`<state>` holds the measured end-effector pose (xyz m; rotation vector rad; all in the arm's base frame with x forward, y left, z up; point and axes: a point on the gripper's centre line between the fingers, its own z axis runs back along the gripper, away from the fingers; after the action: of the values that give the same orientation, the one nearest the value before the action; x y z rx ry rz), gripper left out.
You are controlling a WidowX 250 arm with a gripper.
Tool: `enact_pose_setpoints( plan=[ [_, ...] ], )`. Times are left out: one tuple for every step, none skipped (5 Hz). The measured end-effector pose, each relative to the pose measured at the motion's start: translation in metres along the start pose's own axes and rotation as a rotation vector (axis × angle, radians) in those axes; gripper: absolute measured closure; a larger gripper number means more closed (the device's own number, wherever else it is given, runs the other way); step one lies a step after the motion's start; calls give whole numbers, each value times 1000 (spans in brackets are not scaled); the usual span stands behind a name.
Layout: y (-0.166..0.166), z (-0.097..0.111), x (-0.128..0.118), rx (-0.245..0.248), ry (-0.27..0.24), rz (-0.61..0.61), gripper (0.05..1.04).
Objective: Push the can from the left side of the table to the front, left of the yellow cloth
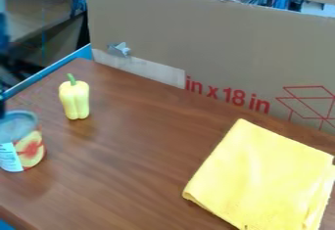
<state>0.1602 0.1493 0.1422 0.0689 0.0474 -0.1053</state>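
A dark sliver of the gripper (2,105) shows at the left edge, beside the upper rim of a can (27,148); whether they touch I cannot tell. The can has a silvery top and a label with yellow and red fruit, and its left side is cut off by the view's edge. Behind it and to its right, a pale yellow bell pepper (75,100) with a green stem stands upright. A yellow cloth (262,177) lies spread flat at the lower right, its right edge slightly folded.
The brown wooden table (140,146) has a blue edge at its left. A tall cardboard panel (216,43) with red print runs along the back, with a strip of pale tape low on its left part. Shelving and cluttered desks stand beyond.
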Motion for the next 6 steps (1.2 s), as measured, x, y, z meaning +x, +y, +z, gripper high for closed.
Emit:
enact_pose_setpoints(
  plan=[
    [35,-14,-1,29,24,5,83],
    [65,-36,9,70,96,85,83],
    [90,-50,23,91,134,134,83],
    [106,-66,33,99,170,145,83],
    [116,-81,37,96,211,149,83],
    [119,-94,43,77,212,133,83]
  ],
)
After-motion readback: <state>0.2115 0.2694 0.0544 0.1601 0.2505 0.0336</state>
